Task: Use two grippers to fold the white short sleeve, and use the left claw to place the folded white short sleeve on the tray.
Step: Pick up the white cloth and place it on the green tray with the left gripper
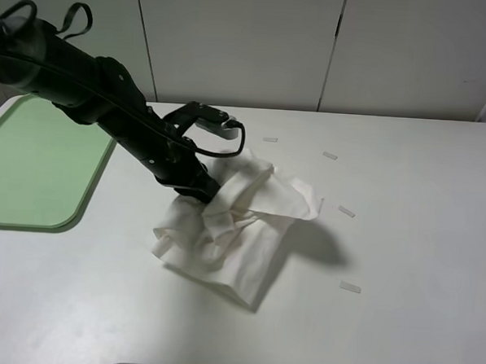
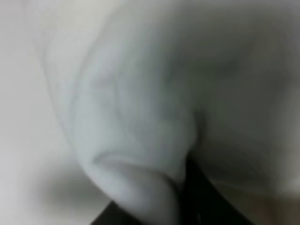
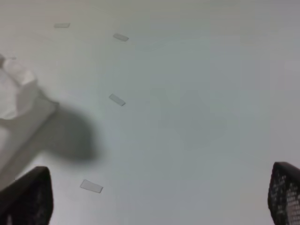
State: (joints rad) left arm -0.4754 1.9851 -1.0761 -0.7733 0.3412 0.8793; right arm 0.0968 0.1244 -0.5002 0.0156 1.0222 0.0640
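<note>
White cloth fills your left wrist view: the left claw (image 1: 208,193) is closed down, apparently pinching a bunch of the white short sleeve (image 1: 240,231), though blur hides the jaws. Your shirt lies crumpled mid-table, and the tray (image 1: 40,159) sits empty well off beyond the left arm. Your right gripper (image 3: 159,197) is wide open, holding nothing, over bare table beside the shirt.

shirt (image 1: 240,231): plain white | tray (image 1: 32,163): pale green | table (image 1: 419,240): white | arm (image 1: 109,101): black
</note>
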